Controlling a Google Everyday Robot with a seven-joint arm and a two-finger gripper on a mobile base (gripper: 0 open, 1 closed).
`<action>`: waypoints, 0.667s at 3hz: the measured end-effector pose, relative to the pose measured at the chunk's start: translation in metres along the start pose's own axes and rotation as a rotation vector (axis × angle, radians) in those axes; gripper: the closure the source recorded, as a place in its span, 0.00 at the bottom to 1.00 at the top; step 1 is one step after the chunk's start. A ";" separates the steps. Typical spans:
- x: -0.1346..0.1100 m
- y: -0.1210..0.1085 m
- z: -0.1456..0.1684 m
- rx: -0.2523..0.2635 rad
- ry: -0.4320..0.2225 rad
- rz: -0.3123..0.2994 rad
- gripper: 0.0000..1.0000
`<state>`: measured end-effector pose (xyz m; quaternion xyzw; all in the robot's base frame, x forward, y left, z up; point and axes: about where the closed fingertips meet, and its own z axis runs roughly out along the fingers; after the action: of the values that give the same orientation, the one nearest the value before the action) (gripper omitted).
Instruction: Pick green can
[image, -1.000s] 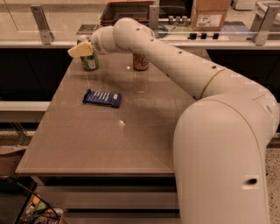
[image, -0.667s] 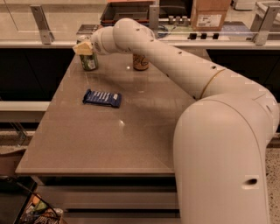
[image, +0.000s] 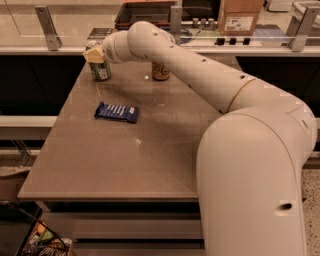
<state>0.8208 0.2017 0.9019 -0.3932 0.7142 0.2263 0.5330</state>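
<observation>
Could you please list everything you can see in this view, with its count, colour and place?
green can: one, green and white, far left corner of the table, upright
orange-tan can: one, orange-tan, far edge of the table, partly hidden behind the arm
snack packet: one, dark blue, lying flat on the left half of the table
table: one, brown-grey, centre of view
cardboard box: one, brown, on the counter behind the table
arm: one, white, reaching from the right foreground to the far left corner
gripper: one, tan, at the top of the green can
</observation>
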 end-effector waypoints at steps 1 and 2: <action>0.001 0.002 0.002 -0.003 0.001 0.000 1.00; 0.001 0.002 0.002 -0.003 0.001 0.000 1.00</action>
<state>0.8202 0.2039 0.9004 -0.3941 0.7142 0.2273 0.5319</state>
